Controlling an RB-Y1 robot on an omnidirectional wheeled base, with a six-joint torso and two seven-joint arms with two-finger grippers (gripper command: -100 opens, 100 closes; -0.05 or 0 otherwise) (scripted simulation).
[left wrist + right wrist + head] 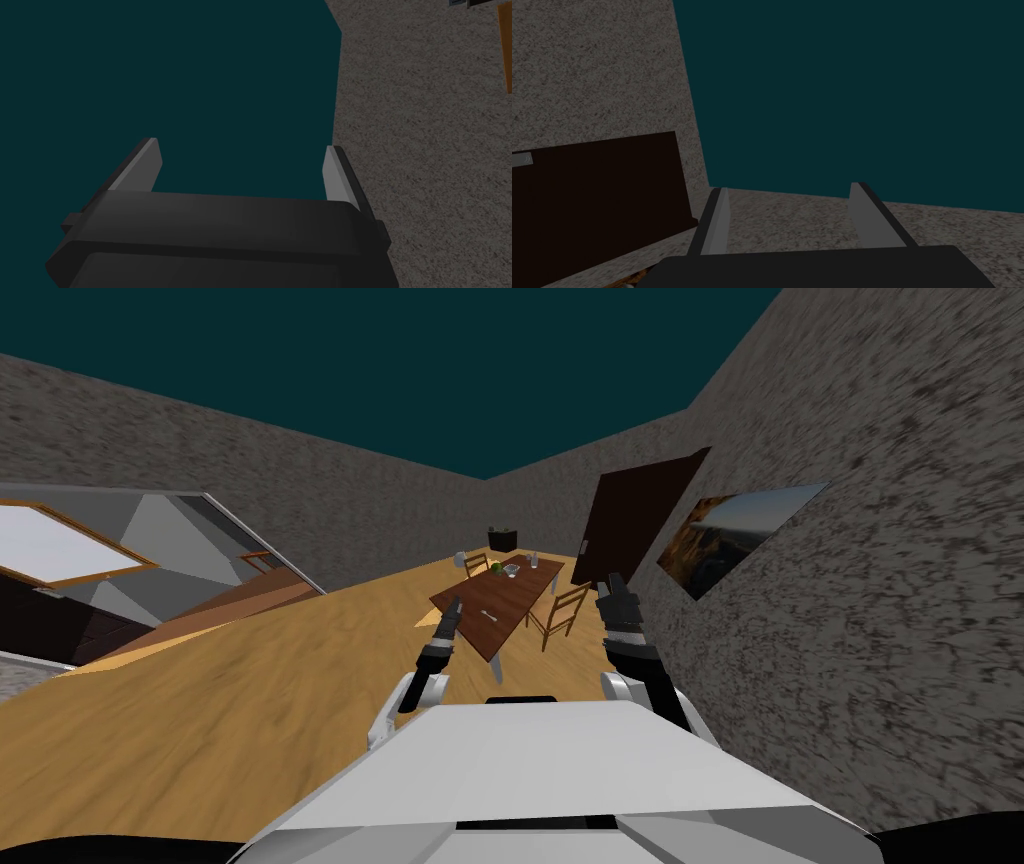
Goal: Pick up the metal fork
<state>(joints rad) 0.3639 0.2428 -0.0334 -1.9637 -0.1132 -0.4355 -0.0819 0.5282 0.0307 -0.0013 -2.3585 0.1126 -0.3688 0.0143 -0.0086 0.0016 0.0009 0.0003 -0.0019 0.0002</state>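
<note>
The left pincer [453,610] was raised ahead of the torso, its two fingers [145,167] standing apart with nothing between them. The right pincer [612,586] was up at about the same height, well apart from the left one, its fingers [869,215] likewise spread and empty.

The fork [489,615] showed as a small pale sliver lying flat on the brown wooden worktop [520,588]. It lay beyond both pincers and between them, closer to the left pincer's side than to the right's. It was too small for its tines to be made out. Neither pincer touched it or the worktop.

Past the fork, farther from the pincers, a green thing [495,569], a pale thing [512,572] and a small cup [533,558] sat near one another at the worktop's far end. A wooden chair [560,613] stood at the worktop's edge on the right pincer's side, between the worktop and that pincer. Beyond the right pincer a dark door [640,523] stood against the wall, and a picture [735,533] hung farther out to that side. The floor [250,708] was light wood.
</note>
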